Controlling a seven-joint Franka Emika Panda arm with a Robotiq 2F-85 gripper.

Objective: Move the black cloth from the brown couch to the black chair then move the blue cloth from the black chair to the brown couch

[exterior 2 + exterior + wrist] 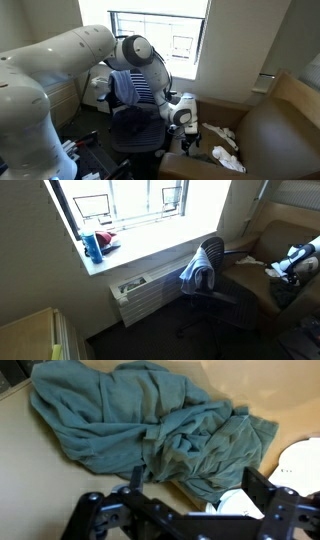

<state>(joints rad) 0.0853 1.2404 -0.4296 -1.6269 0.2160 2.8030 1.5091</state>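
A: Which step is marked?

B: The first one, judged as the pick-up of the black cloth [150, 425]. It is seen crumpled on the brown couch [35, 480] seat, right under the wrist camera, where it looks more grey-green than black.

A: Gripper state?

B: The gripper [190, 492] is spread wide, jaws well apart, and nothing is held. It is poised just above the near edge of the heap. Whether the cloth is touched cannot be told from the wrist view. In an exterior view the gripper [187, 138] is seen low over the couch [275, 130], beside the chair.

A: And the second cloth?

B: The blue cloth [200, 275] is draped over the back of the black chair [213, 250], not yet moved. It looks plain, as seen in an exterior view [135, 88].

A: What is called for next?

B: A short descent onto a thick fold is needed, then the jaws are to be closed on it. A bunched ridge near the middle is probably best, since a thin edge could slip out.

A: Anything to flag?

B: White items [228, 157] are lying on the couch near the cloth. One white item is seen just beside the right jaw in the wrist view [300, 462], so the grasp should be kept clear of it. After that, a lift and a carry to the chair are required.
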